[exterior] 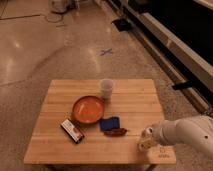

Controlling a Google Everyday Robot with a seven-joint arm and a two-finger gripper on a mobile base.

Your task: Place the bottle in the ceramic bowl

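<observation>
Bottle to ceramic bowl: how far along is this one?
Done: the claw is at the bottle, near the table's front right corner. In hand: the claw is shut on the bottle, which looks not yet lifted. Left: carry it across to the empty ceramic bowl and release.

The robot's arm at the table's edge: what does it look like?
The arm is a thick, smooth tube in off-white, rounded like a padded sleeve, with no cables or markings that I can make out. It narrows toward the gripper, which sits at the bottle by the table's near corner and looks equally pale.
</observation>
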